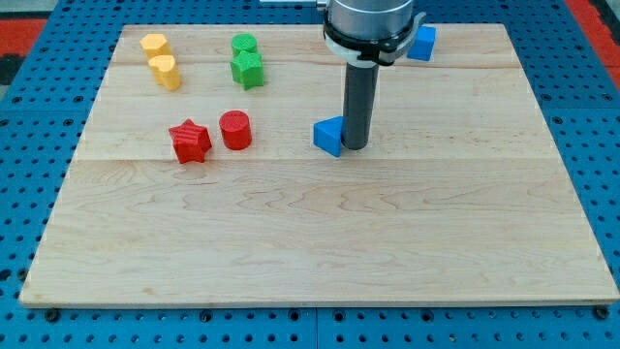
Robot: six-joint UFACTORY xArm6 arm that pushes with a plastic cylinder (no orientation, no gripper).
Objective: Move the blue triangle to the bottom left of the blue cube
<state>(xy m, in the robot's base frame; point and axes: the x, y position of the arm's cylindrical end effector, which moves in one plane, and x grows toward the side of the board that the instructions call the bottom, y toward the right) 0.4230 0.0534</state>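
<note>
Blue triangle [329, 136] lies near board [320, 242] centre, well apart from blue cube [422, 43], toward view's bottom-left of it. My tip [356, 146] stands just right of triangle, touching or almost touching. No jaws on rod, so nothing clenched; only pushing possible. Triangle looks small, light, stiff; probably slides easily on smooth wood, may rotate if pushed off-centre. Better press flat face, middle.

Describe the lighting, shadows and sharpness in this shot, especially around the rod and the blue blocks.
Camera view: lighting is even and soft, with no glare on the wooden board; my tip casts only a faint shadow beside the blue triangle, which sits at its left; the blue cube is sharp but partly hidden behind the arm; the red star and red cylinder look crisp, with small shadows.
</note>
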